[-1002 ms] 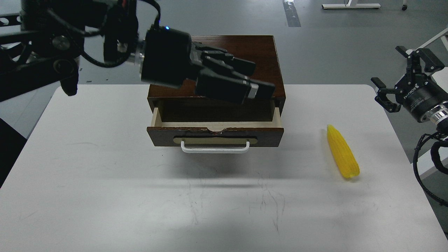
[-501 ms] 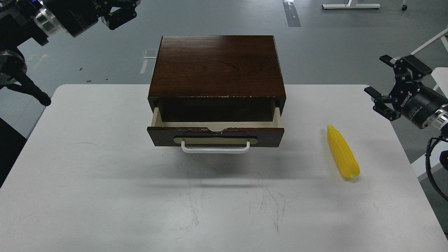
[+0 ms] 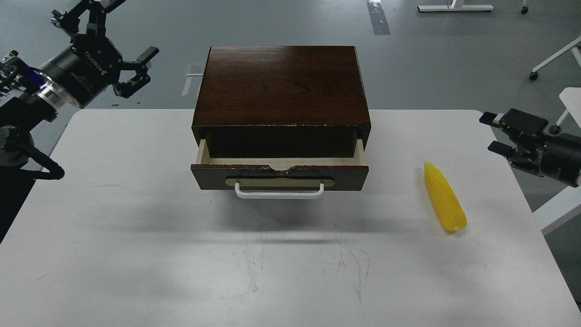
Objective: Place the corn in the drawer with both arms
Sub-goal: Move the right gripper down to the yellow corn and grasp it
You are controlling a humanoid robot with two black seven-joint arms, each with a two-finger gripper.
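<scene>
The yellow corn (image 3: 445,197) lies on the white table (image 3: 136,227) at the right, pointed tip away from me. The dark brown box (image 3: 281,86) stands at the table's back middle. Its drawer (image 3: 279,176) is pulled partly out, with pale wood inside and a white bar handle (image 3: 279,194). My left gripper (image 3: 111,50) is open and empty, up at the far left beyond the table's back edge. My right gripper (image 3: 497,134) is open and empty at the table's right edge, a little behind and right of the corn.
Grey floor lies beyond the table. A white chair base (image 3: 556,56) stands at the far right. The table front shows faint scuff marks.
My left arm has swung from in front of the box out to the far left and now hangs lower. My right gripper has dropped lower and turned toward the corn.
</scene>
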